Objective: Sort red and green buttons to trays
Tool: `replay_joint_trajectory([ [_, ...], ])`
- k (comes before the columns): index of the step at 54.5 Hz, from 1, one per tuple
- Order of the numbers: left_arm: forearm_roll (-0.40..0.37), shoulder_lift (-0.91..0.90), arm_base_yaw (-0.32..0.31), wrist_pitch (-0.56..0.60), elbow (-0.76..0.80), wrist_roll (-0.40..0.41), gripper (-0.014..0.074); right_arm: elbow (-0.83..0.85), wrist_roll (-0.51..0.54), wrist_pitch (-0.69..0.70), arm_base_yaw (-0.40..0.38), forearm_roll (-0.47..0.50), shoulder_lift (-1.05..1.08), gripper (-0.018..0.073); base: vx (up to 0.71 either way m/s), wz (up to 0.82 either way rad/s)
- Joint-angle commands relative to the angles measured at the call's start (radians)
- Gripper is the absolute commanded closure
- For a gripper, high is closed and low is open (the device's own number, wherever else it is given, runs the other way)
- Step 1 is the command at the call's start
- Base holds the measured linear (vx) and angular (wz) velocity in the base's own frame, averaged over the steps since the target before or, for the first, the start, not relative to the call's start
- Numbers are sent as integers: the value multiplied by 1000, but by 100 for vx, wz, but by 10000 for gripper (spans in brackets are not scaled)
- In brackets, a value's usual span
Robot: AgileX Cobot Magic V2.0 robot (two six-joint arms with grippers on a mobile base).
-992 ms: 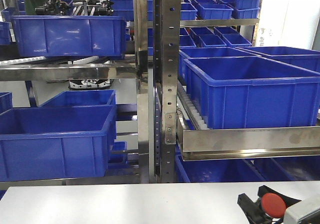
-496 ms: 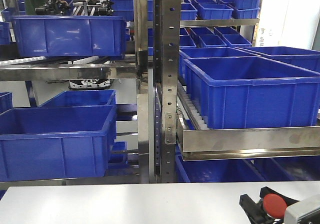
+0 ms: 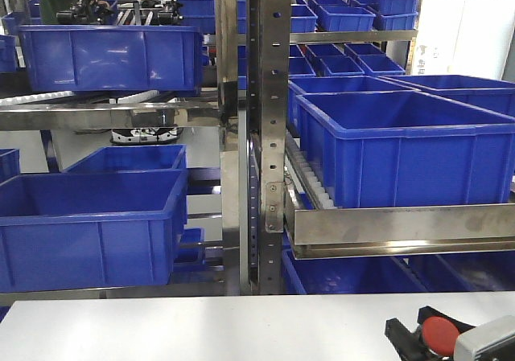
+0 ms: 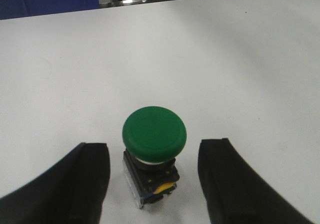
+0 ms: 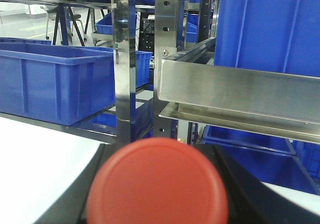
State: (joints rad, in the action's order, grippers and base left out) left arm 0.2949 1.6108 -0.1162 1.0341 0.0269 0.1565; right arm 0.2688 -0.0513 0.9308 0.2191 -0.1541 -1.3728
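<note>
Right end effector (image 3: pixel 422 334) slightly lower toward counter (image 3: pixel 201 329), clenched on red button (image 3: pixel 440 330), left end effector (image 4: pixel 154 151) released, straddling green button (image 4: pixel 154 132) on counter

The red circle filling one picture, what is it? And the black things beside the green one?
A robot with two arms took these. Each arm has a camera by its jaws; a third camera looks ahead at shelves of blue crates. The red circle is the cap of a red button, huge because the right jaws grip it just before that arm's camera. The green button stands on the white table. The black shapes either side are the left jaws, open, not touching it.
</note>
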Motion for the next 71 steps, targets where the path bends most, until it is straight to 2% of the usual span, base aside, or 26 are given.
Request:
replay_joint_trajectory([
  [1, -9, 72, -4, 194, 14, -13, 104, 20, 6, 96, -2, -6, 25, 566, 0, 0],
  [11, -9, 230, -4, 339, 14, -13, 104, 20, 6, 96, -2, -17, 25, 564, 0, 0],
  [19, -6, 300, -4, 339, 31, -15, 104, 20, 6, 96, -2, -17, 25, 564, 0, 0],
  [29, -8, 306, -4, 339, 31, -60, 104, 20, 6, 96, -2, -17, 25, 564, 0, 0],
  [45, 14, 305, -4, 339, 31, -65, 104, 20, 6, 92, -2, -17, 25, 562, 0, 0],
  [57, -23, 300, -4, 339, 31, -66, 104, 20, 6, 92, -2, -17, 25, 561, 0, 0],
  [71, -19, 242, -4, 339, 31, -61, 104, 20, 6, 91, -2, -17, 25, 559, 0, 0],
])
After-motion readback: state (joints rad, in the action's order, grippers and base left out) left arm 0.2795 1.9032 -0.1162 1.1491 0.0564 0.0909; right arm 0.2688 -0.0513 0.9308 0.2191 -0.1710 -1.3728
